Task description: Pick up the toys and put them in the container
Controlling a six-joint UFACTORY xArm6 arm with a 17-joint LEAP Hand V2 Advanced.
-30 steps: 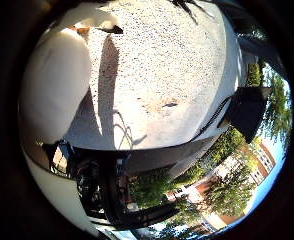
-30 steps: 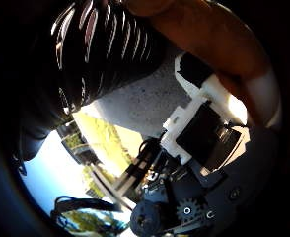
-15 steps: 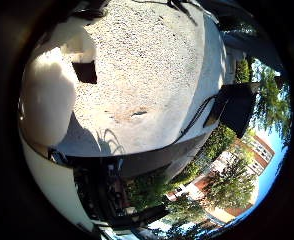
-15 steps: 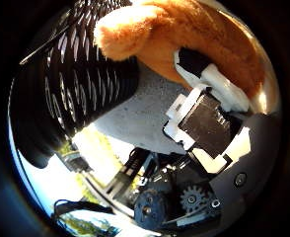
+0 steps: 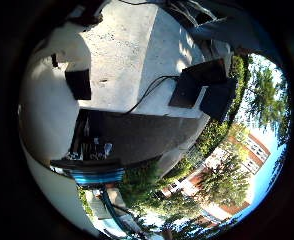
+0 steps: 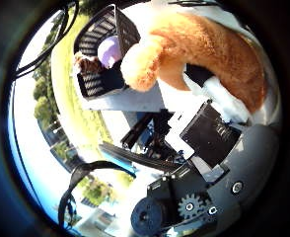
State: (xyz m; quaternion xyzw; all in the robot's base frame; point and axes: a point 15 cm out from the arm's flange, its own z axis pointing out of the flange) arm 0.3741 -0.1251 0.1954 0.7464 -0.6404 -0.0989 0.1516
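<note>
Outdoors, bright sun. Thumb-side palm view: an orange plush toy [image 6: 209, 54] fills much of the view, close against the palm, with the hand [image 6: 209, 143] and its white and black finger parts curled against the fur, so the hand reads as clamped on the toy. One rounded plush limb sticks out toward a black slatted container [image 6: 103, 49] that sits on a pale tabletop [image 6: 120, 101]. Inside the container lie a lavender round toy [image 6: 109, 49] and, beside it, a brown fuzzy toy [image 6: 88, 64]; both rest within its walls. Whether the orange limb touches the container rim, cannot tell. Grass and trees beyond the container. Little-finger-side palm view: looks out over a grey speckled tabletop [image 5: 122, 45] with two dark flat panels [image 5: 202, 85] lying on it near a hedge, trees and a red-brick building [image 5: 247, 150] farther off under blue sky. A teal part of the rig [image 5: 97, 176] shows at the near edge.
</note>
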